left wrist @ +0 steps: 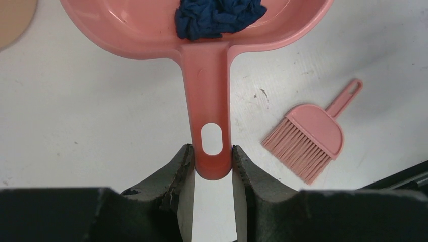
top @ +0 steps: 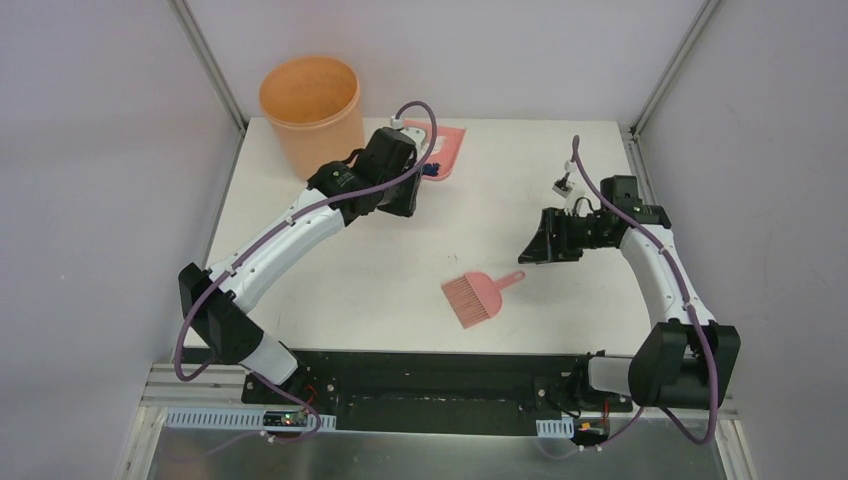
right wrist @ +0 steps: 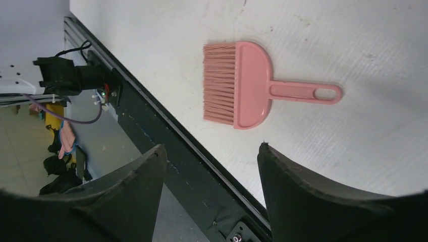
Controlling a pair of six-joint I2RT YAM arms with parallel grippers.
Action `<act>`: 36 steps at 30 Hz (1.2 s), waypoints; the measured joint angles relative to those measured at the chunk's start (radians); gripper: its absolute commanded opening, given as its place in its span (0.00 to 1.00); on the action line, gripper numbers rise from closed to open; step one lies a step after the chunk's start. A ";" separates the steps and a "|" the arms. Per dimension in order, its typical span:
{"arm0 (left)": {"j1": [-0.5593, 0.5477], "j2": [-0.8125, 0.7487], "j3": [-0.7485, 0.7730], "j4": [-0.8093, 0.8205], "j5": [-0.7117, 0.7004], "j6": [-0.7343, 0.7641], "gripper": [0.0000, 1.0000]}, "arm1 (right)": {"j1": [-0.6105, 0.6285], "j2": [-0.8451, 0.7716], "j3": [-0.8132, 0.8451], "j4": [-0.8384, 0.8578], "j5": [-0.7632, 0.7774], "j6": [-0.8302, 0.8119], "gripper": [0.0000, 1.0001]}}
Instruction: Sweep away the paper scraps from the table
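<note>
My left gripper point(top: 415, 180) point(left wrist: 212, 161) is shut on the end of the handle of the salmon-pink dustpan point(top: 447, 150) point(left wrist: 151, 25), at the back of the white table point(top: 500, 190). A dark blue crumpled paper wad point(left wrist: 217, 17) lies in the pan and shows as a blue speck in the top view point(top: 432, 170). No pink scraps are in view. My right gripper point(top: 528, 250) point(right wrist: 212, 151) is open and empty, held above the table to the right of the salmon-pink hand brush point(top: 478, 297) point(right wrist: 242, 83) point(left wrist: 310, 138), which lies flat near the front.
An orange bucket point(top: 310, 100) point(left wrist: 12, 17) stands at the back left corner, just left of the dustpan. Metal frame posts rise at the back corners. The table's black front edge point(right wrist: 166, 131) runs in front of the hand brush.
</note>
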 measured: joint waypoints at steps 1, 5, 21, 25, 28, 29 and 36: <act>0.000 0.002 0.001 0.003 0.007 -0.008 0.00 | 0.000 0.002 -0.006 0.002 -0.018 -0.002 0.69; -0.009 0.024 0.026 0.008 0.014 -0.014 0.00 | 0.000 0.005 -0.015 0.010 -0.072 -0.010 0.69; 0.115 0.140 0.317 0.045 0.011 -0.027 0.00 | 0.000 0.040 -0.019 0.016 -0.084 -0.027 0.69; 0.190 0.142 0.321 0.084 0.042 -0.072 0.00 | 0.000 0.041 -0.019 0.016 -0.083 -0.029 0.69; 0.263 0.142 0.321 0.131 0.094 -0.122 0.00 | 0.000 0.041 -0.020 0.016 -0.083 -0.031 0.69; 0.286 0.142 0.321 0.145 0.115 -0.137 0.00 | 0.000 0.041 -0.020 0.016 -0.083 -0.031 0.69; 0.474 0.137 0.228 0.354 0.330 -0.283 0.00 | 0.000 0.041 -0.026 0.015 -0.082 -0.037 0.69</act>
